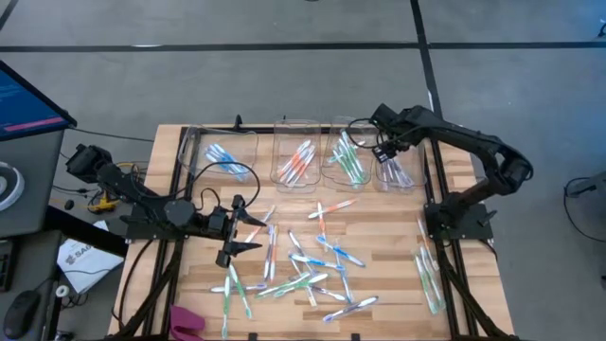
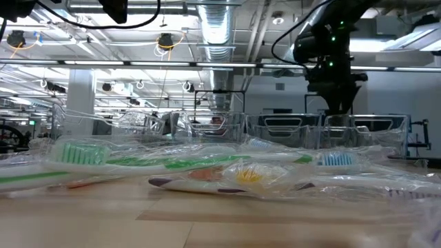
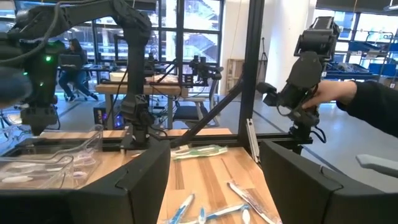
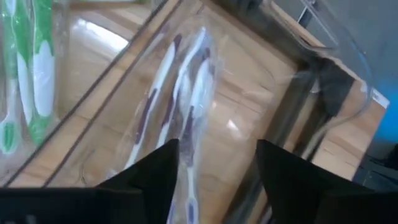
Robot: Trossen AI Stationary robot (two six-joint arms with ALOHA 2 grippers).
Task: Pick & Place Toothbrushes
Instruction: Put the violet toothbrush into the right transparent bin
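Toothbrushes (image 4: 180, 93) lie in the bin (image 4: 323, 68) beneath the open right tool (image 4: 214, 168); left tool (image 1: 248, 234) open.

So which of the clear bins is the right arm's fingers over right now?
The bin at the far right of the row, holding purple toothbrushes; the right fingers hover open above it.

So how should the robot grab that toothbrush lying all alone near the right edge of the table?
Probably from straight above, pinching the toothbrush at mid-handle. It lies flat and slim, apart from the loose pile, so fingers can close across its narrow width.
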